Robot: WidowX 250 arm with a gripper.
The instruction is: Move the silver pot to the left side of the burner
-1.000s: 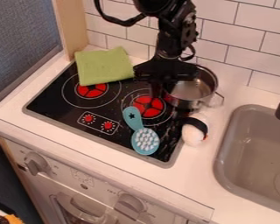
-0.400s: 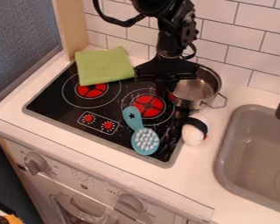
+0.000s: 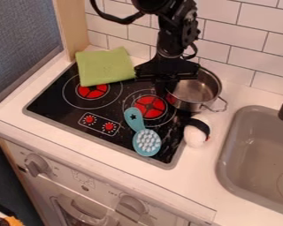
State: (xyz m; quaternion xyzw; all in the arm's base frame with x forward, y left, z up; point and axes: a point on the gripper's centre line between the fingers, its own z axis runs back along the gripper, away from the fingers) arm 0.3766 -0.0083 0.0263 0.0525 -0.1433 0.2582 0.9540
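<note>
Silver pot point(image 3: 194, 93) upright, handle point(image 3: 218, 106) and long axis sinkward, lower right; pincer point(image 3: 165, 87) at its left rim, open or closed—can't tell!

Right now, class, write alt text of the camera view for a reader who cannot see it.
A black robot arm's end effector hangs at the left side of a silver pot by a toy stove's right burner. A blue brush and green cloth lie on the stove.
</note>
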